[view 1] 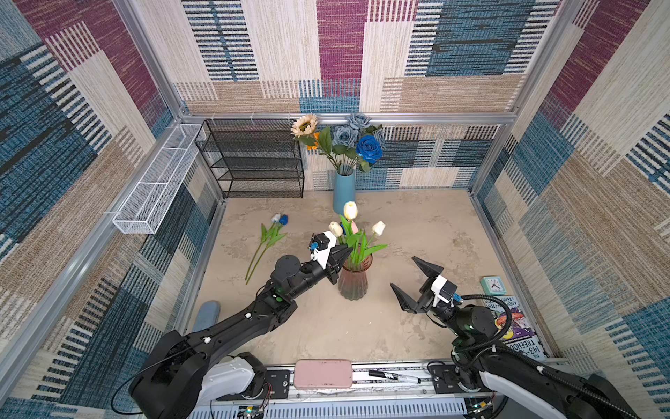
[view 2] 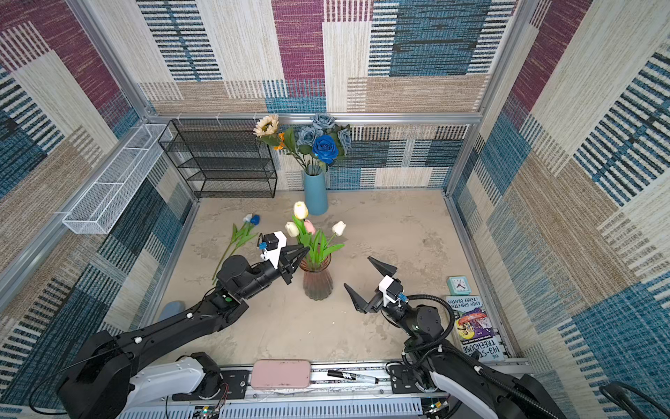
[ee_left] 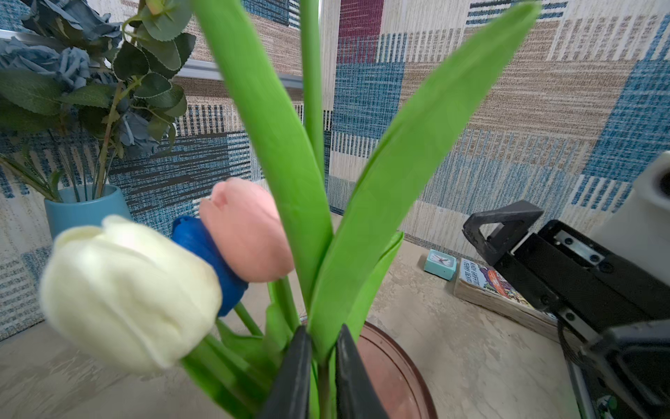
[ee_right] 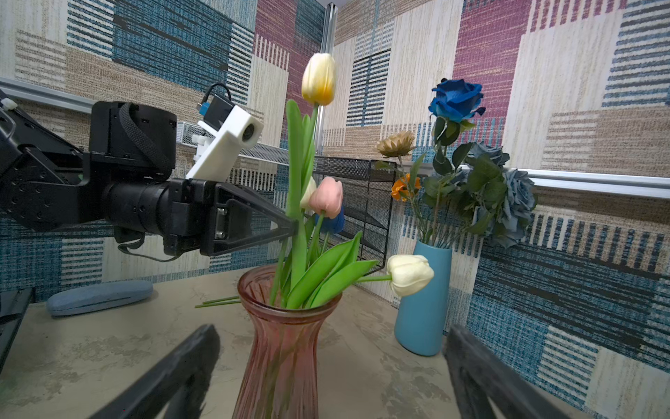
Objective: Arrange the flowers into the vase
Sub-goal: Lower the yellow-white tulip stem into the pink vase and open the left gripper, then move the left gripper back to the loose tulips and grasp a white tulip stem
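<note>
Left gripper [view 1: 347, 250]: jaws narrowly parted astride the tall yellow tulip [view 1: 350, 209] stem, which stands in the pink vase [view 1: 353, 286] at table centre; whether they pinch it cannot be told. Right gripper [view 1: 402, 271] gapes at 4 o'clock. Best practice: part the jaws fully, then retreat toward 8 o'clock, clear of the leaves.

In a top view, the beige mottled stone-look tabletop [view 1: 417, 225] carries a pink ribbed glass vase [view 1: 352, 281] at centre, a tall blue ceramic vase [view 1: 343, 192] behind it and a black wire-mesh rack [view 1: 253, 163] upper left. Two loose green-stemmed tulips [view 1: 270, 237] lie left of centre, a grey-blue oval case [view 1: 208, 313] lower left, and a small teal clock [view 1: 493, 285] and colourful paperback book [view 1: 522, 330] at the right.
</note>
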